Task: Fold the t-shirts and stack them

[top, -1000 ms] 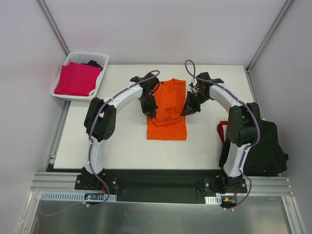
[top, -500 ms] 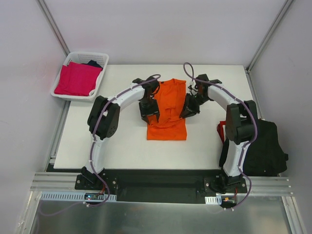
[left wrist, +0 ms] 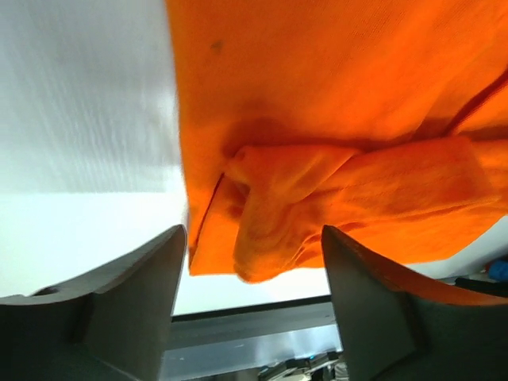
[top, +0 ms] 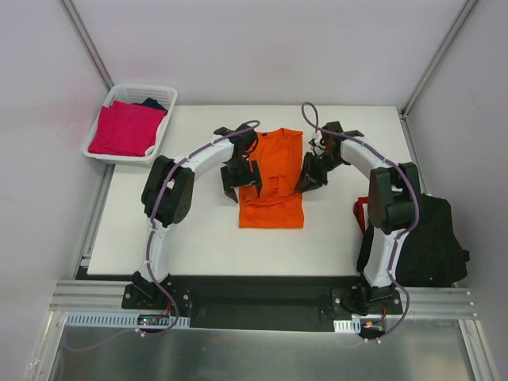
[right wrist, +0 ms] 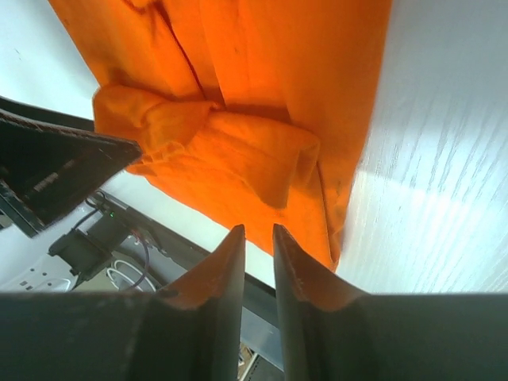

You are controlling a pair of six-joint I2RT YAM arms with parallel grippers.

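The bright orange t-shirt (top: 272, 182) lies in the middle of the table, its sleeves folded inward into a bunched ridge (left wrist: 333, 198). My left gripper (top: 240, 176) hovers over the shirt's left edge with its jaws wide open (left wrist: 254, 270) and nothing between them. My right gripper (top: 306, 179) is at the shirt's right edge (right wrist: 349, 119); its jaws (right wrist: 258, 238) stand a narrow gap apart with no cloth in them. A magenta-pink t-shirt (top: 125, 128) lies folded in the basket. A black t-shirt (top: 432, 242) with red trim (top: 361, 213) hangs off the table's right side.
The white lattice basket (top: 163, 93) sits at the table's back left corner, with dark cloth behind the pink shirt. The white table (top: 182, 238) shows bare surface in front of and beside the orange shirt. Grey walls close in on three sides.
Both grippers were shut on the orange shirt's folded-in edges and have let go. The left jaws have spread wide, the right only slightly. The left gripper has sunk a little.
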